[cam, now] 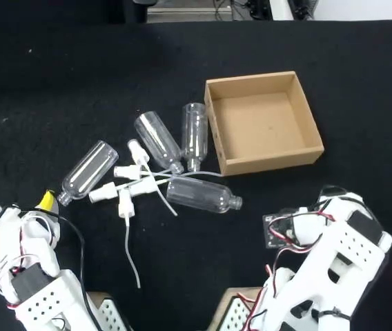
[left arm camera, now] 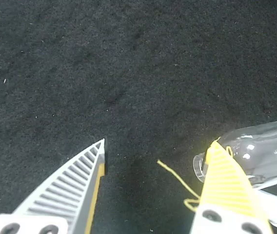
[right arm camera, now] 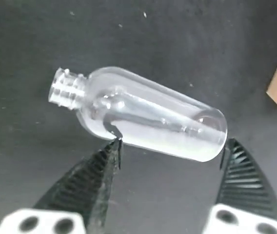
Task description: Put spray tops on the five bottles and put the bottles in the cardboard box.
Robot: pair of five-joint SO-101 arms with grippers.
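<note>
— What is laid on the black, felted bench (cam: pixel 334 62)?
— Four uncapped bottles (cam: pixel 158 141) and white spray tops (cam: pixel 135 181) are heaped beside the open cardboard box (cam: pixel 272 161).
— And the claws?
— The yellow-tipped left claw (left arm camera: pixel 159 144) is held spread beside a clear bottle (left arm camera: pixel 270 146). The black, ribbed right claw (right arm camera: pixel 173 144) is spread before a threaded bottle (right arm camera: pixel 143 119).

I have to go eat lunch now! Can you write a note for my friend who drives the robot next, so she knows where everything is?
Left hand: open, empty, beside the mouth of the leftmost bottle.
Right hand: open, empty, close to the rightmost bottle.
The two middle bottles lie by the cardboard box, which is empty. Spray tops lie loose among the bottles.
Done: nothing yet.
Left: put a top on every bottle, then box them all.
</note>
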